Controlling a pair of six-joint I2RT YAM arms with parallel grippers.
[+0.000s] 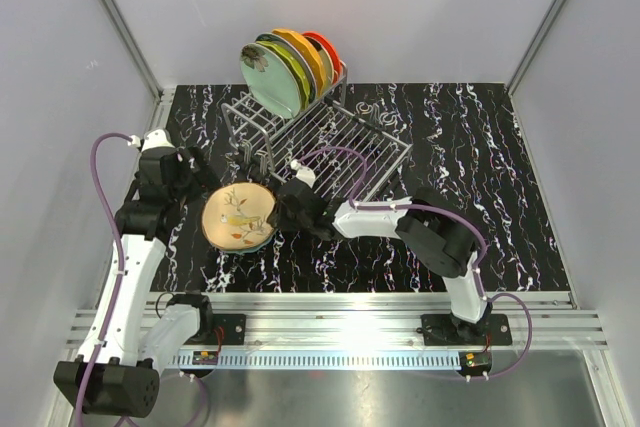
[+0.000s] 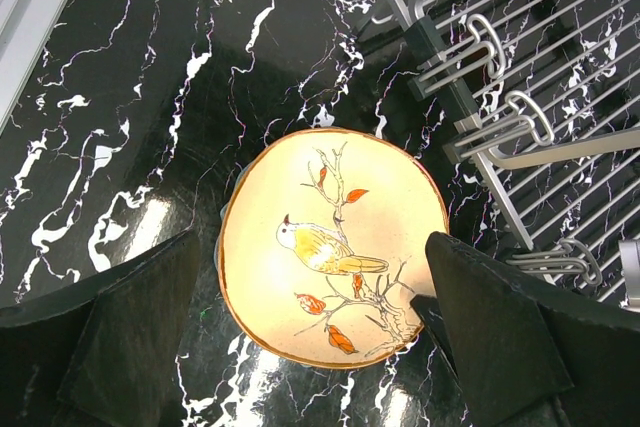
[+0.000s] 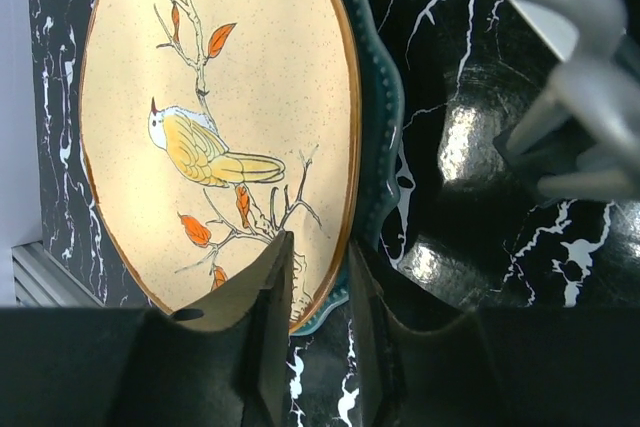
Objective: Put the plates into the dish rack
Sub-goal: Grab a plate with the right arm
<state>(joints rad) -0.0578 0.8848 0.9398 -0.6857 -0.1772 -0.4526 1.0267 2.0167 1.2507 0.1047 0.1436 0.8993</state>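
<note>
Flat on the black marbled table [image 1: 480,167], the cream plate [image 3: 230,127] (a yellow bird on a branch) lies on top of a teal plate [image 3: 385,137], just in front of the dish rack [image 1: 330,142]. The right gripper [image 3: 318,257] pinches the cream plate's right rim between narrow fingers. Above and to the left of it, the left gripper [image 2: 310,247] hangs spread wide, holding nothing. Several coloured plates [image 1: 290,67] stand upright in the rack's far, raised section.

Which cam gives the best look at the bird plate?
Left wrist: the bird plate sits nearly whole, centred between the open left fingers. Right wrist shows it large but cropped at the top, right rim between the right fingers. Top external shows it only small.
</note>
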